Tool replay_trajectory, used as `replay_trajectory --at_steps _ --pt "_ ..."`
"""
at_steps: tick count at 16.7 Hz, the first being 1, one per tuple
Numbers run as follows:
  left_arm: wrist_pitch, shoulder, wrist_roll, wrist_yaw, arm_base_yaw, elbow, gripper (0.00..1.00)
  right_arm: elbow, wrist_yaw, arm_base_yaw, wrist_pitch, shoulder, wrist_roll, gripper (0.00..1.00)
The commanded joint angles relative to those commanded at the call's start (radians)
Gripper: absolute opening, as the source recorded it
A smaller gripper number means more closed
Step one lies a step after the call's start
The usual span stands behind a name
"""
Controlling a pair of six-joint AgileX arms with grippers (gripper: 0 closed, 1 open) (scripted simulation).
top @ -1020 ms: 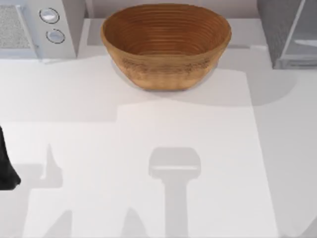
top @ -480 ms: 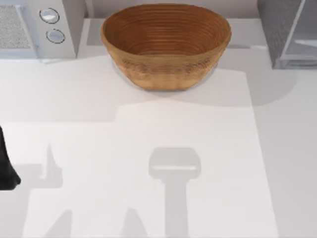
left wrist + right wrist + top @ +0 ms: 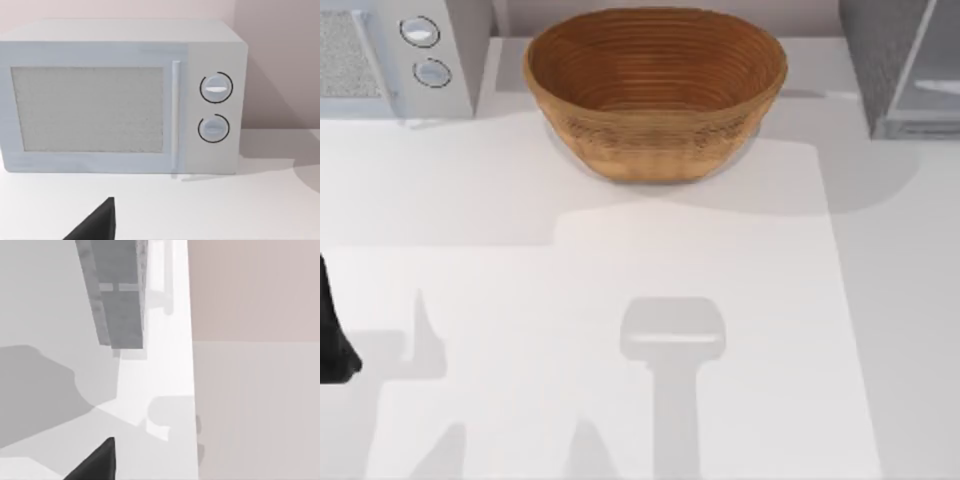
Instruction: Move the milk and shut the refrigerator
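Top view: left gripper [image 3: 335,340] at table [image 3: 620,260] edge.

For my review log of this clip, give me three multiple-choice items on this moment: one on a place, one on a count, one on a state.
1. Where does the basket stand on the table?
A. at the far edge, between the microwave and the refrigerator
B. at the near edge on the left
C. on top of the microwave

2. How many round knobs does the microwave have?
A. one
B. two
C. four

3. What is inside the basket?
A. a milk carton
B. two cartons
C. nothing that can be seen

Key:
1 A: in the top view the basket sits between the microwave on the left and the refrigerator on the right.
2 B: the left wrist view shows two knobs, one above the other, beside the door.
3 C: the top view shows the basket's bare woven inside.
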Motion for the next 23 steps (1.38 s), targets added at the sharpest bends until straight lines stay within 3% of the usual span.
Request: replay_trajectory --at_steps 4,8,11,18,23 --pt "0.000 0.000 0.000 0.000 0.000 0.000 1.00 -0.002 0.021 0.037 0.031 -0.003 0.028 1.00" --pt "0.000 0.000 0.000 0.000 0.000 0.000 1.00 0.002 0.037 0.206 0.199 -0.009 0.175 1.00" --pt "0.000 0.000 0.000 0.000 0.000 0.000 1.00 -0.002 0.055 0.308 0.371 -0.008 0.389 1.00" --pt "0.000 0.000 0.000 0.000 0.000 0.000 1.00 0.004 0.125 0.602 0.880 -0.012 1.068 1.00" --pt "0.000 0.000 0.000 0.000 0.000 0.000 1.00 -0.002 0.201 0.833 1.127 -0.004 1.340 1.00"
